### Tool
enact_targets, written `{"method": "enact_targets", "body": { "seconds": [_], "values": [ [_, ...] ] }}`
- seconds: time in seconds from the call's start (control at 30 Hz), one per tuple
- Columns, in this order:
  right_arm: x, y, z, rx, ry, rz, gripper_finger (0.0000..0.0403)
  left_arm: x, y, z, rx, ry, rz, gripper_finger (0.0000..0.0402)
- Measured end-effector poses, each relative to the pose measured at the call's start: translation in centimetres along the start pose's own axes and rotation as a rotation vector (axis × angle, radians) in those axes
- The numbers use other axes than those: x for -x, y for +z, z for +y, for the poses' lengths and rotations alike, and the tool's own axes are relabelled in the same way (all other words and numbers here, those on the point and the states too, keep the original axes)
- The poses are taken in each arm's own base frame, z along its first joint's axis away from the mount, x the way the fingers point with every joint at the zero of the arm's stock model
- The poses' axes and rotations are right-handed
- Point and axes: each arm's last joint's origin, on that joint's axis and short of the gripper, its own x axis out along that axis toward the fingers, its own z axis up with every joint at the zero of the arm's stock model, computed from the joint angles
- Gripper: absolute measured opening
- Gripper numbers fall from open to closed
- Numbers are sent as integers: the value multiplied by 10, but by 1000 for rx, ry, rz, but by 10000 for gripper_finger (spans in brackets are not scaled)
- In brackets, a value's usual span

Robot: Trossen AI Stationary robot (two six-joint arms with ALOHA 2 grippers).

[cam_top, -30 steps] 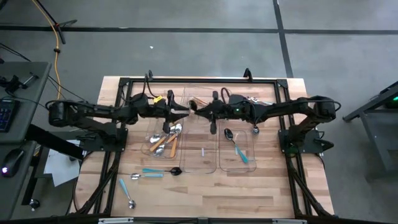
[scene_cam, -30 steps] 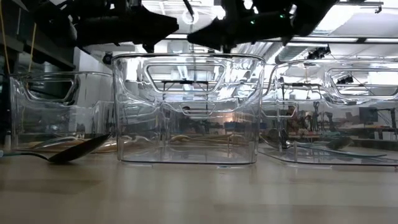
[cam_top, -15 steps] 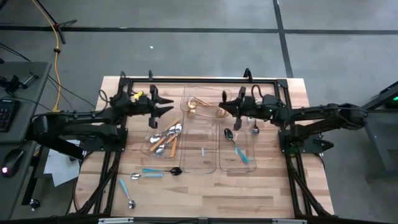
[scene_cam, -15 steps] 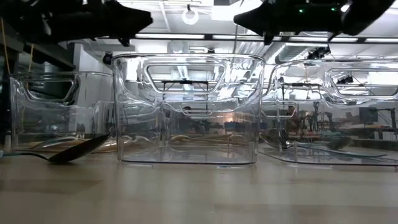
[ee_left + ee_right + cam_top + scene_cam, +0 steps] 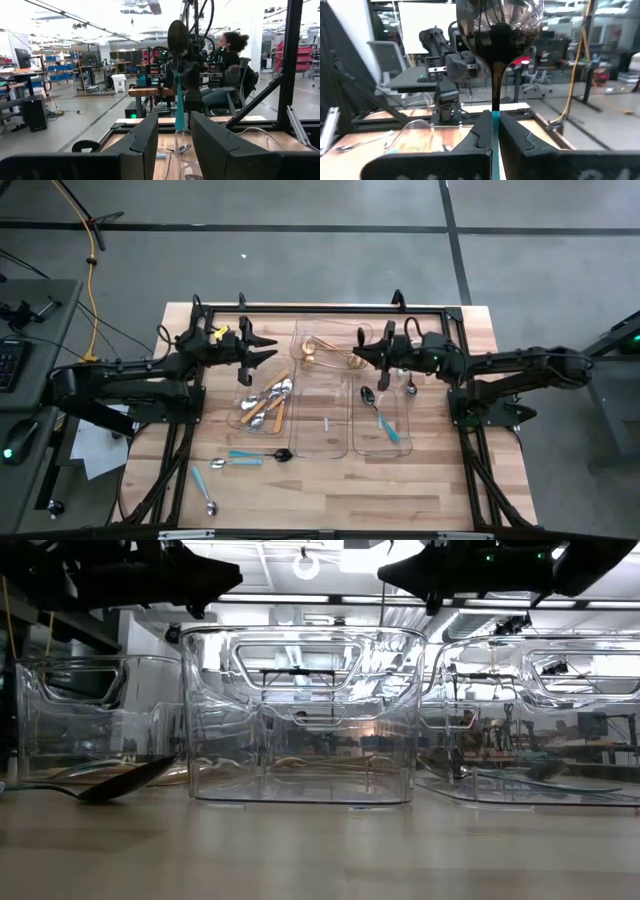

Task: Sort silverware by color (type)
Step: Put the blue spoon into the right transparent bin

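Silverware of four kinds, small spoons and cutlery, is partly sorted around the middle clear plastic tray [image 5: 295, 410]. The all-gold pieces [image 5: 322, 348] lie in another clear tray behind this one. A small pale piece lies in the middle tray, but I cannot tell what it is.

In the clear tray to its left [image 5: 236, 395] lies a heap of silver spoons with orange handles [image 5: 265, 408]. In the clear tray to its right [image 5: 407, 430] lies one dark spoon with a teal handle [image 5: 378, 408].

A second dark teal-handled spoon [image 5: 495, 30] is in the air. The right tool [image 5: 360, 358] holds it clamped by the handle, just beside the far right corner of the middle tray. I judge this spoon is on its way to the right tray.

The left tool [image 5: 268, 350] hovers left of the middle tray's far end with its fingers apart. As far as I can see, it carries nothing.

Work is left on the wooden bench [image 5: 440, 480], in front of and left of the middle tray. Two silver pieces with light-blue handles [image 5: 240, 453] are scattered there, and a dark spoon [image 5: 283, 454] lies close to the tray's near left corner. No tray holds light-blue pieces yet. I estimate the sorting is somewhat over half done.
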Motion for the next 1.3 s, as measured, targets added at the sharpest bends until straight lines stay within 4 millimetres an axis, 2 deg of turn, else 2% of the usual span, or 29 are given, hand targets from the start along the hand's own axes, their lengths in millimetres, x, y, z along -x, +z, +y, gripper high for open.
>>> {"method": "enact_targets", "body": {
  "seconds": [0.13,0.27,0.4,0.5,0.63,0.77,0.97,1.1,1.3],
  "values": [
    [-7,6,8,-54,21,117,0,0,0,0,-1,0,0,106],
    [-10,12,22,-118,-79,337,0,0,-1,0,12,1,7,106],
    [-7,29,44,-214,-96,500,0,0,-4,0,25,1,45,106],
    [0,32,59,-298,-159,591,0,0,-6,0,29,1,58,104],
    [10,26,75,-421,-241,654,0,0,-6,0,57,2,58,104],
    [15,7,87,-519,-327,795,0,0,-6,0,70,3,56,104],
    [9,-21,97,-644,-367,979,0,0,-5,0,71,4,56,104],
    [6,-27,98,-634,-374,1001,0,0,-7,0,77,5,71,104],
    [5,-23,95,-644,-374,978,0,0,-8,0,81,5,82,104]
  ]
}}
